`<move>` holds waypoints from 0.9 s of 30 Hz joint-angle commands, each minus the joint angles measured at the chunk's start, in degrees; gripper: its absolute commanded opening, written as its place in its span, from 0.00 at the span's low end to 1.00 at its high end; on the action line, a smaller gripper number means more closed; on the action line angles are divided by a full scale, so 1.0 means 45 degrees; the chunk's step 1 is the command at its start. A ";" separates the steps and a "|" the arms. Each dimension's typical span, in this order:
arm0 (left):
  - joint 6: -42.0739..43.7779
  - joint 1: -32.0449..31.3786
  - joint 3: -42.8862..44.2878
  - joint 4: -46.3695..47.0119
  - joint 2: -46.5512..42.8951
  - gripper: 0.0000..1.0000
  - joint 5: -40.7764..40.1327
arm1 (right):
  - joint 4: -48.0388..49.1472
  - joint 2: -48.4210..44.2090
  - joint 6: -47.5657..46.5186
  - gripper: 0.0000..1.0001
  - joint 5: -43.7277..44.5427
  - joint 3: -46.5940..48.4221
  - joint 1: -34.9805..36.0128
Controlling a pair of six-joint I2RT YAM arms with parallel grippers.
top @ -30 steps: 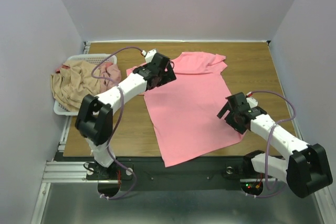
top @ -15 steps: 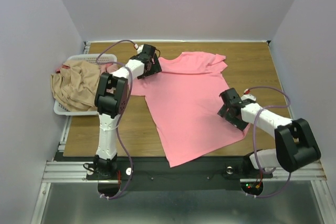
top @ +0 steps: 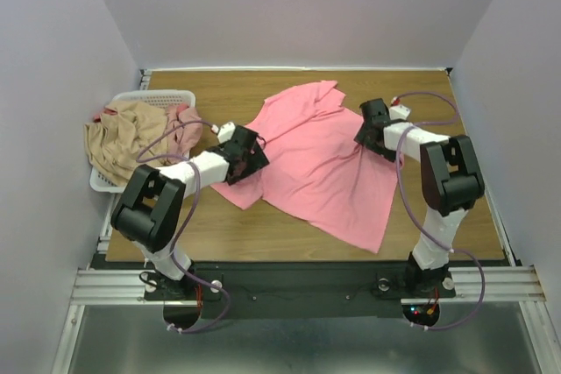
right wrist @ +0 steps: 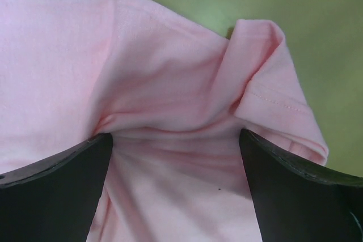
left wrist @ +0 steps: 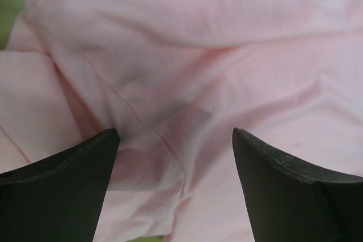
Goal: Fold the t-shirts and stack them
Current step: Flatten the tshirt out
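Note:
The salmon-pink t-shirt [top: 320,159] lies rumpled and slanted across the wooden table, with its hem toward the near right. My left gripper [top: 243,152] is low over the shirt's left part. Its jaws are wide open, with wrinkled pink cloth [left wrist: 187,55] between them [left wrist: 176,134]. My right gripper [top: 372,129] is at the shirt's right edge. It is open [right wrist: 176,137] over bunched cloth, beside a sleeve [right wrist: 278,106]. The tan-beige t-shirt [top: 121,142] and the dusty pink t-shirt [top: 182,116] lie heaped in and over the basket.
The white slatted basket [top: 145,95] stands at the table's far left edge. Bare wood [top: 421,94] shows behind and to the right of the pink shirt. White walls close in the table on three sides.
The pink shirt has been dragged and turned, from lying flat to lying slanted and rumpled. My left gripper came nearer from the collar. My right gripper went from the near hem to the far right.

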 commanded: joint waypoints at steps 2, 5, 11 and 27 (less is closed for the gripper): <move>-0.3530 -0.3005 -0.2694 -0.1184 -0.0483 0.95 0.1951 | 0.0050 0.3336 -0.2985 1.00 -0.2024 0.1924 -0.0333; -0.4548 -0.4257 -0.3165 -0.0870 -0.0542 0.95 0.2909 | 0.0031 0.4313 -0.4002 1.00 -0.2182 0.3839 -0.0488; -0.4863 -0.5665 -0.1862 -0.1864 -0.1556 0.95 0.2546 | 0.0031 0.3968 -0.5212 1.00 -0.2825 0.4976 -0.1270; -0.1232 -0.3032 0.3239 -0.4447 -0.1913 0.97 -0.1618 | 0.0031 0.2519 -0.7752 1.00 -0.1323 0.5171 -0.1309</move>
